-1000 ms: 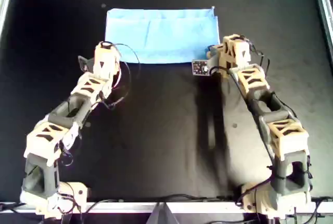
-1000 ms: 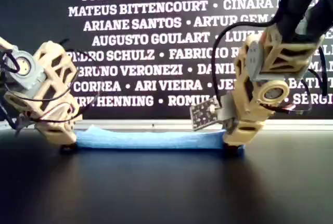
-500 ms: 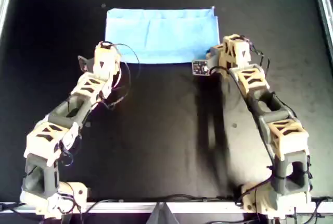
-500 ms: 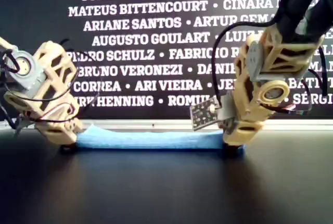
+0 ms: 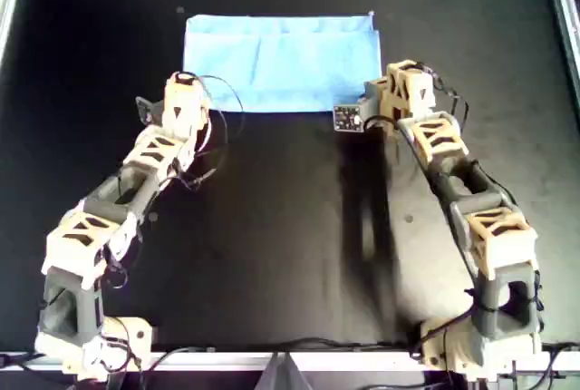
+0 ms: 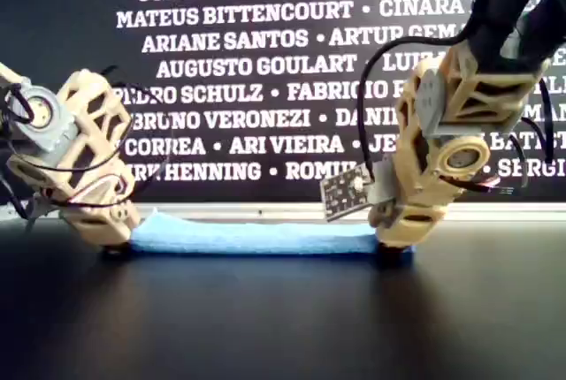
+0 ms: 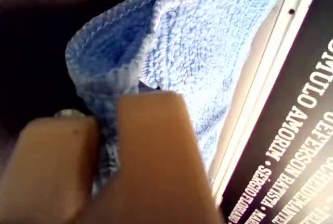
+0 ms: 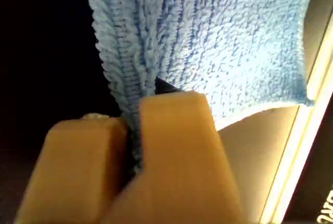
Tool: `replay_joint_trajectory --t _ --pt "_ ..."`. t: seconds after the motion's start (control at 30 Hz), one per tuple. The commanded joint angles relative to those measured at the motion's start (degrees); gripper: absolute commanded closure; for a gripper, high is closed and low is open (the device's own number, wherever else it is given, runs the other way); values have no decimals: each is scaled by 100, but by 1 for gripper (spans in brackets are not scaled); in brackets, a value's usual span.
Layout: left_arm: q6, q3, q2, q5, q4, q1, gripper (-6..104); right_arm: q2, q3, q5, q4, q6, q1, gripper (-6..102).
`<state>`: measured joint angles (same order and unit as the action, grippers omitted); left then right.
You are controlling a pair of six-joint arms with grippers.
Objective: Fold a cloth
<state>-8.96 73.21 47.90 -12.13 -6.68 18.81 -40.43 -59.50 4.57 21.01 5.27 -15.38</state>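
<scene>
The cloth (image 5: 282, 61) lies flat at the overhead view's upper centre, already doubled. My first gripper (image 7: 106, 146) and my second gripper (image 8: 132, 140) each pinch a near corner, presumably for lifting the edge evenly.

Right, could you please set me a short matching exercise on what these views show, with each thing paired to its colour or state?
Things:
1. cloth
2. table
3. wall lettering
4. my first gripper

Colour or state:
a. white
b. black
c. light blue
d. shut on a fabric corner

Pairs: 1-c, 2-b, 3-a, 4-d
</scene>
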Motion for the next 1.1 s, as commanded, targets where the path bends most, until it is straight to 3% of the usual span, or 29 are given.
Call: replay_joint_trajectory --t 0.0,0.4,1.07 --pt "-26 -26 141 -26 9 -62 99 -237 378 44 -105 26 0 94" --pt "-26 18 483 -26 -70 -97 99 -1248 -483 44 -105 -53 -18 94" --pt "-35 2698 2663 62 -70 44 99 -2839 -2417 44 -105 -62 -97 94"
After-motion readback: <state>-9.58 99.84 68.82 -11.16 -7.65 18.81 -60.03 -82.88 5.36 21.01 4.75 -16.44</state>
